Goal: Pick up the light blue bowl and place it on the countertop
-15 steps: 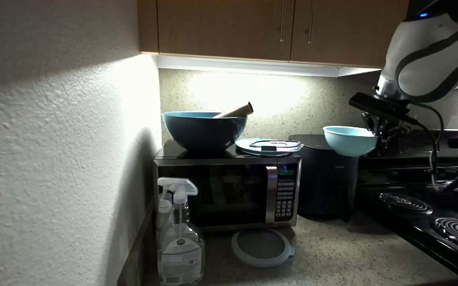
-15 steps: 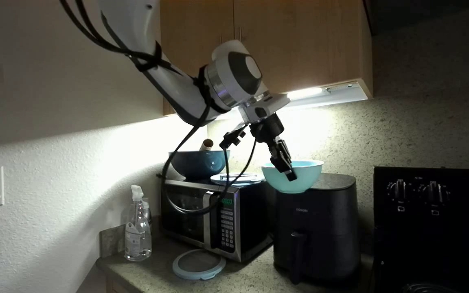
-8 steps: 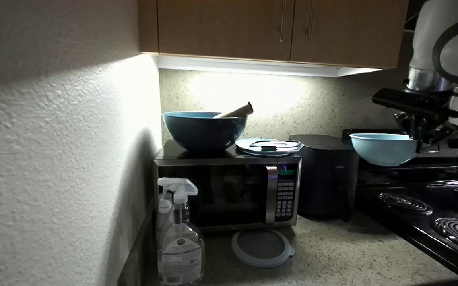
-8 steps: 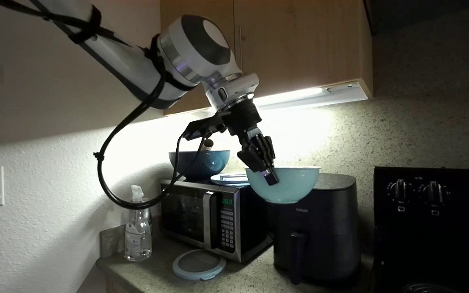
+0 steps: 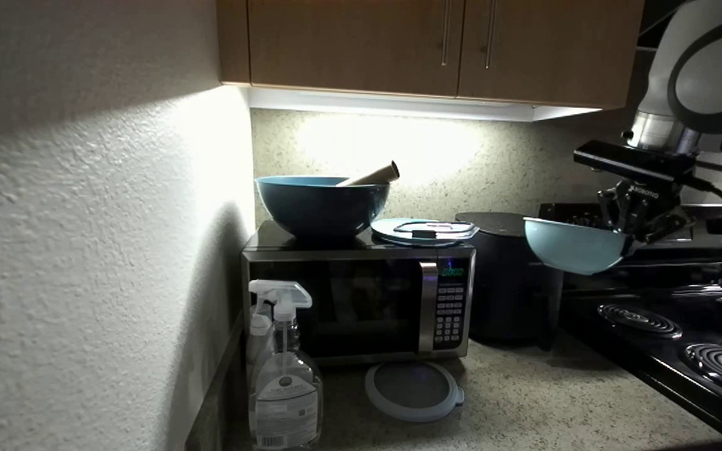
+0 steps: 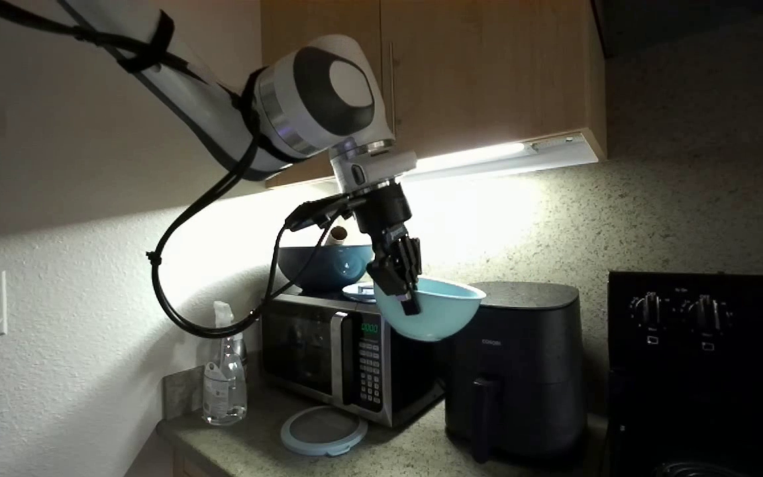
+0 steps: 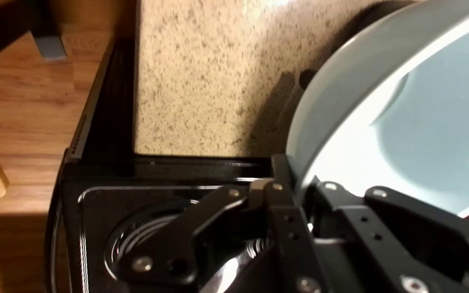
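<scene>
At right in an exterior view, the black claw (image 5: 625, 239) pinched the rim of a tilted, round light-blue bowl (image 5: 571, 248) aloft, carrying seemed in hand, lowering it level onto the speckled grey-beige tabletop (image 5: 524, 394) likely next.

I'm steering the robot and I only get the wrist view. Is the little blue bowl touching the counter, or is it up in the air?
Observer: Up in the air! Both exterior views show the light blue bowl held well up off the countertop.
Operator: Ooh! Is there stuff on the counter I can't see?
Observer: Yes, a round lid lies on it, in front of the microwave.
</scene>
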